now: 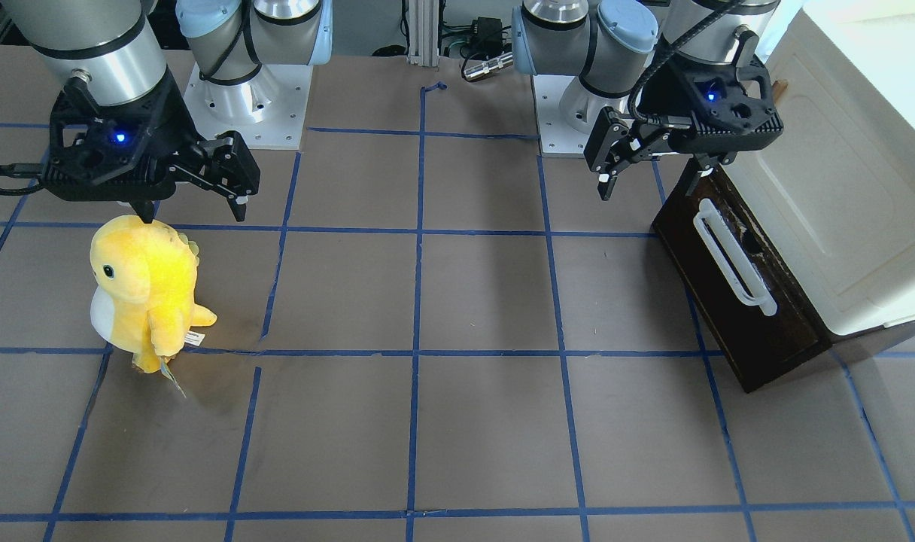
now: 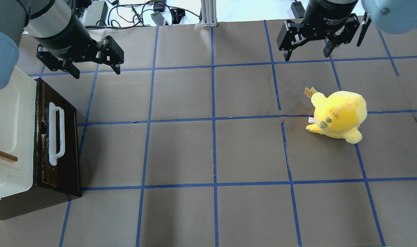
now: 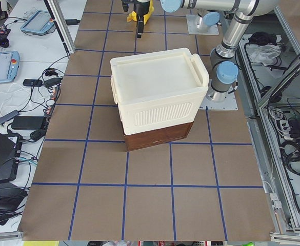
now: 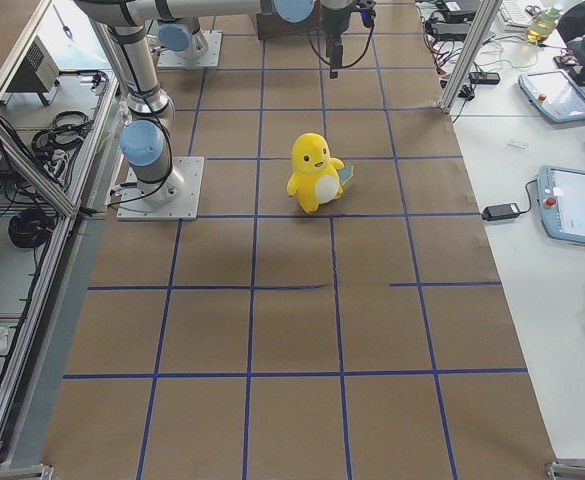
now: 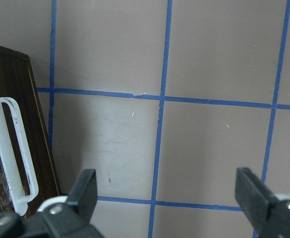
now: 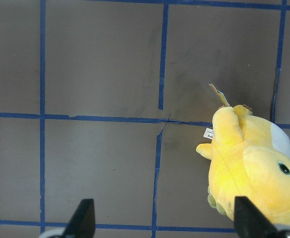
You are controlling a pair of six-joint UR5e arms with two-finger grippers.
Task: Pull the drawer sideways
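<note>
1. Drawer first: dark brown front, at the left edge of the overhead view, sitting under a cream-white box.
2. Its long white bar handle runs along that front, facing the open table, and nothing is touching it.
3. My left gripper hangs in the upper left of the overhead view, just past the drawer's far end and clear of the handle.
4. Its fingers are spread wide with nothing between them. In the left wrist view both tips show at the bottom of the frame, and the handle is over at the left edge.
5. My right gripper is at the upper right of the overhead view, also spread wide and carrying nothing.
6. Below it in that view a yellow plush toy stands on the table, well apart from the drawer.
7. Blue tape lines cross the brown tabletop in a grid.
</note>
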